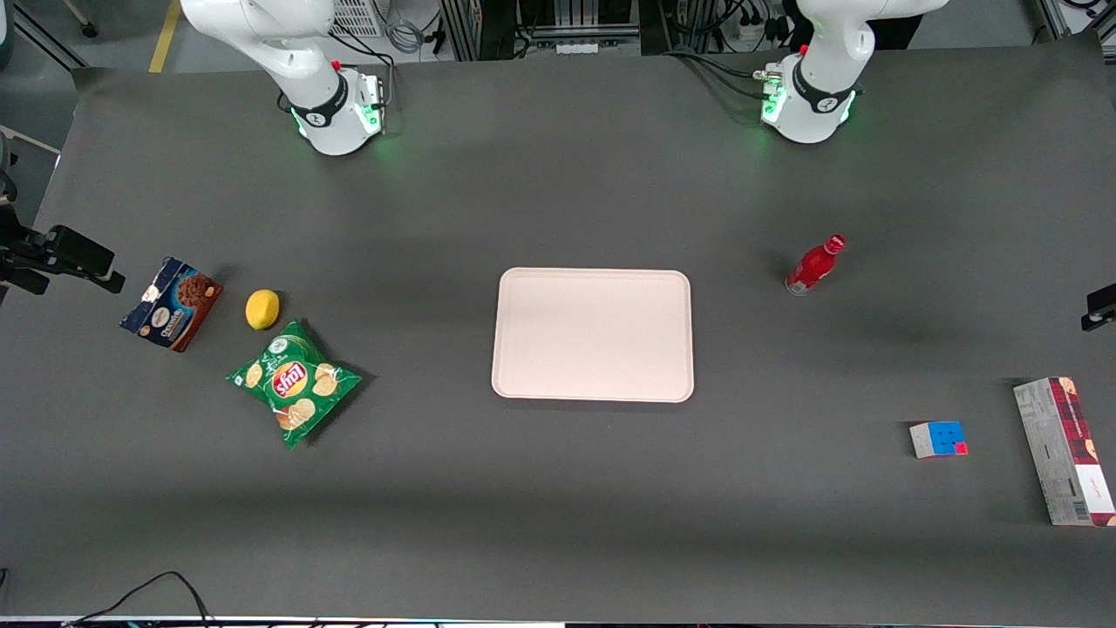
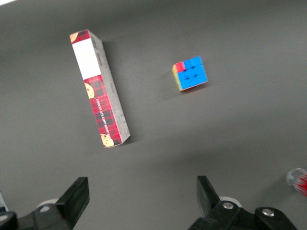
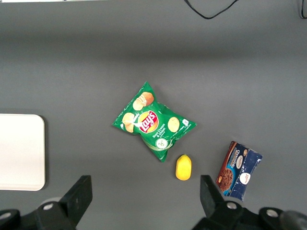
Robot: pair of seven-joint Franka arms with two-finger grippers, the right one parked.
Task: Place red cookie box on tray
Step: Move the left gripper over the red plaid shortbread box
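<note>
- The tool [image 2: 143, 199] hangs wide open and empty, high above the table [image 1: 558, 488].
- The red cookie box [image 2: 99, 88] lies flat below it, untouched, beside a colour cube [image 2: 190, 73], at the working arm's end.
- The tray [image 1: 593, 335] sits mid-table, well apart, bare.
- Nothing is done yet: reaching, gripping, carrying and placing all remain.

The end effector [image 2: 143, 201] shows only its two dark fingertips in the left wrist view; the rest is cut off. The red bottle [image 2: 298, 181] is clipped there. The tray [image 3: 21, 151] is cut by the right wrist view's edge.
</note>
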